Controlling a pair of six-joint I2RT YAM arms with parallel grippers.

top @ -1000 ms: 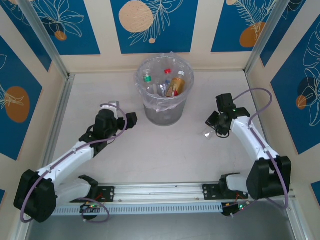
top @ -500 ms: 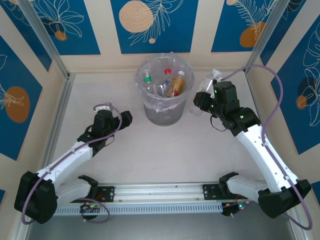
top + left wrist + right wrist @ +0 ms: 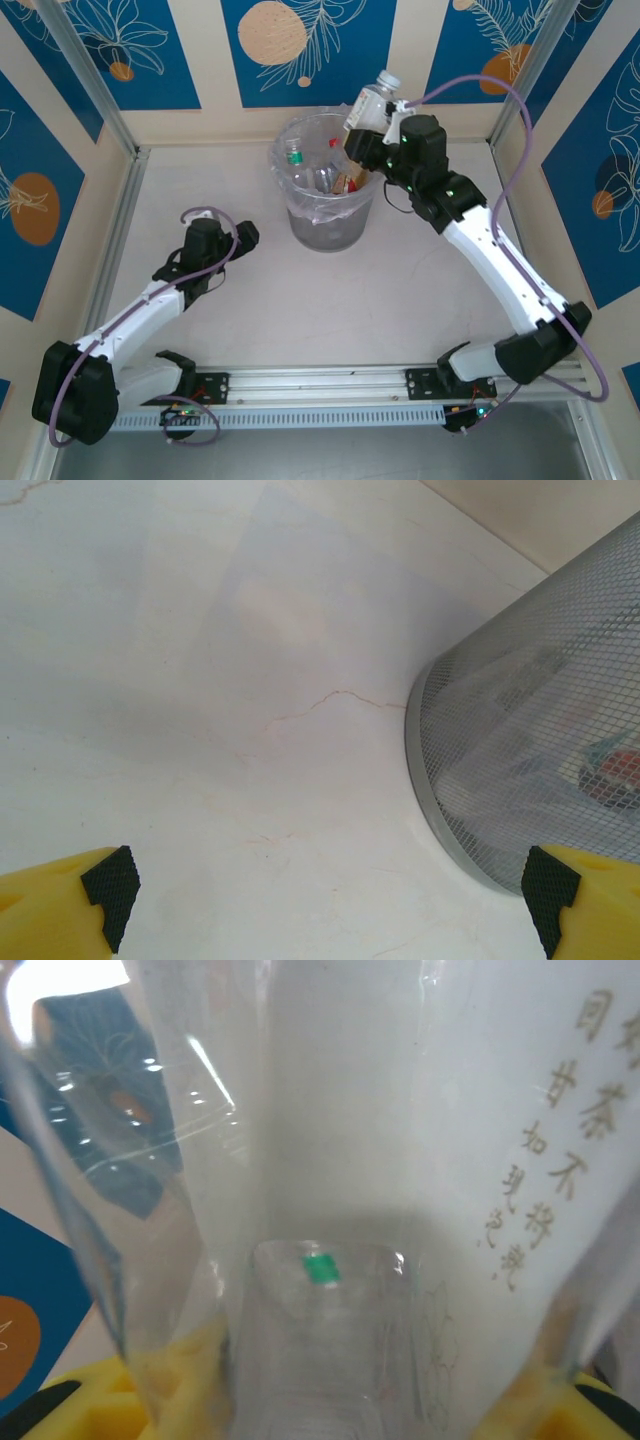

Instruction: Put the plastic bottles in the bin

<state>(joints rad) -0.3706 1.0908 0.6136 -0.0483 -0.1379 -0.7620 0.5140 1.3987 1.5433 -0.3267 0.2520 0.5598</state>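
My right gripper (image 3: 380, 125) is raised over the bin's far right rim, shut on a clear plastic bottle (image 3: 367, 101) with a white label and white cap that tilts up and away. In the right wrist view that bottle (image 3: 400, 1160) sits between my yellow fingers (image 3: 170, 1380). The round grey mesh bin (image 3: 300, 215), lined with a clear bag, holds several plastic bottles (image 3: 318, 172) with red, green and brown parts. My left gripper (image 3: 245, 232) rests low, left of the bin, open and empty. In the left wrist view the bin's mesh wall (image 3: 520, 730) stands to the right of its fingertips (image 3: 110, 885).
The pale tabletop (image 3: 320, 300) spreads in front of the bin. Blue-patterned walls close off the back and both sides. A metal rail (image 3: 320, 385) carrying the arm bases runs along the near edge.
My right arm lifted the bottle off the table at the right and swung it up and leftward over the bin's rim. The left gripper drew back slightly to the left.
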